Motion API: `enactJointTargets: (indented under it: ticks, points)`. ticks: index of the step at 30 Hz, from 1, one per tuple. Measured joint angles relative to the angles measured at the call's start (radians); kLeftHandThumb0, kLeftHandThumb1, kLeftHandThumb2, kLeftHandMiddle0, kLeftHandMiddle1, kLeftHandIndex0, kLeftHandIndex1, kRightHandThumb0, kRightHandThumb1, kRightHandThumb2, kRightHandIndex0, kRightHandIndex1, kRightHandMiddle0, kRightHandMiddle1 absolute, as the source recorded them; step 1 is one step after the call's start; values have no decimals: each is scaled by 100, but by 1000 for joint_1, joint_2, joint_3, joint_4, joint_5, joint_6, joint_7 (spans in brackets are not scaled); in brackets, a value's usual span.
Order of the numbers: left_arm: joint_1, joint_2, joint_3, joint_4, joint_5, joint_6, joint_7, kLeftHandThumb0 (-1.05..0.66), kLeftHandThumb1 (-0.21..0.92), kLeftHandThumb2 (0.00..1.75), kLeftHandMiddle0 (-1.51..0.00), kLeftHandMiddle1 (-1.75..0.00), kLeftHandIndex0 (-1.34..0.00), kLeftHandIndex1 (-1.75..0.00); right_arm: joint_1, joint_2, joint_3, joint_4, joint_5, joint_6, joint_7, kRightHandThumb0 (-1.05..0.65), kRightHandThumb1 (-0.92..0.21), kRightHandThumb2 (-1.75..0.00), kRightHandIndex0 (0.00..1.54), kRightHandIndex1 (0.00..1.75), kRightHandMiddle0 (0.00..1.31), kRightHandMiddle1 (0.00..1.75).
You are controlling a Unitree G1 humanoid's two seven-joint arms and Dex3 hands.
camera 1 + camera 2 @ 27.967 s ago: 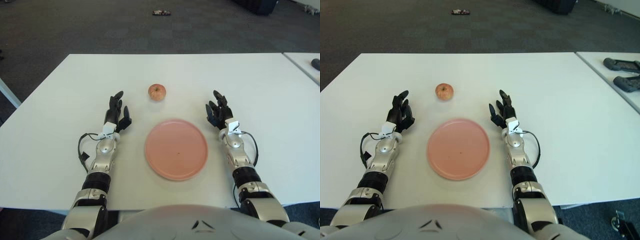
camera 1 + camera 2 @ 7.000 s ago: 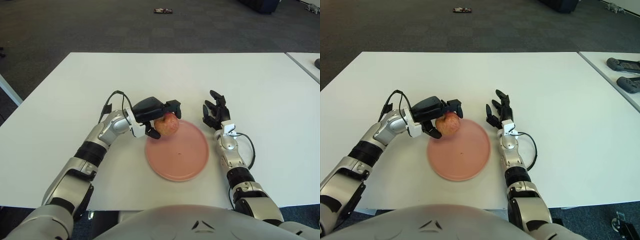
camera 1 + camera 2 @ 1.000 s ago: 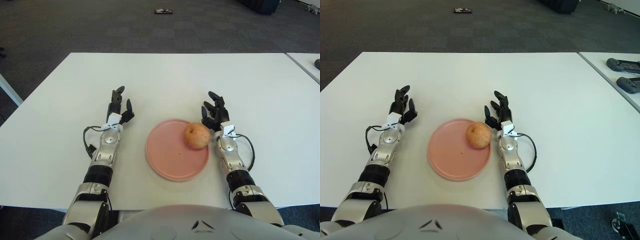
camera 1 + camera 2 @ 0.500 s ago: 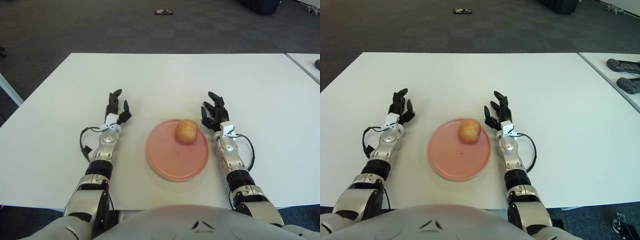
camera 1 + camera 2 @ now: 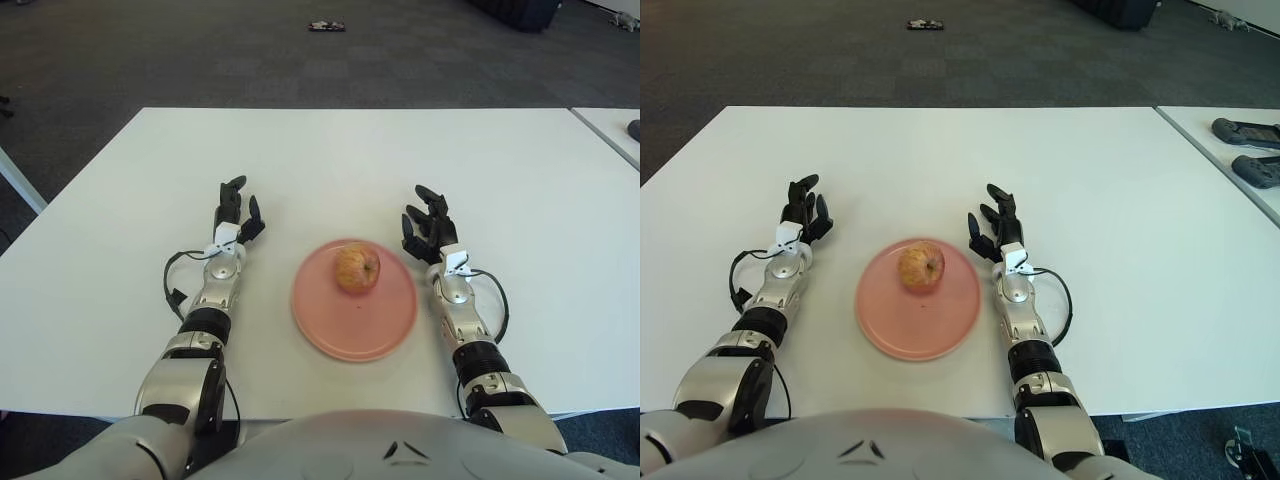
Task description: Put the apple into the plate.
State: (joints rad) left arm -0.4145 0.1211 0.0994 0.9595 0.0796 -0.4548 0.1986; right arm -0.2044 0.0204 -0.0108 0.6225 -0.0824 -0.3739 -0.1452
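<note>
A red-yellow apple (image 5: pixel 357 268) lies in the pink plate (image 5: pixel 355 325), in its far half, stem side showing. The plate sits on the white table in front of me. My left hand (image 5: pixel 232 213) is held on edge just over the table to the left of the plate, fingers spread and empty. My right hand (image 5: pixel 426 225) rests on the table just right of the plate's rim, fingers spread and empty. Neither hand touches the apple.
The white table (image 5: pixel 330 160) stretches wide around the plate. A second table at the right edge carries dark handheld devices (image 5: pixel 1246 148). A small dark object (image 5: pixel 324 25) lies on the carpet far behind the table.
The apple has rolled across the plate from its right side toward the far middle. Both hands have stayed beside the plate.
</note>
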Motion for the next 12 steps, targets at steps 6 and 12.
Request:
enactJointTargets:
  ticks: [6,12]
  points:
    - [-9,-9,1,21,0,-1,5,-82,92,88,-34,-14,0,-93,11,0,1,-12,2,0,8,-46,-75,-76,21,38,0,62]
    - [-9,-16,1,28,0,0,9,-82,92,88,-36,-15,0,-99,13,0,0,-13,2,2,11,-46,-75,-76,21,38,0,61]
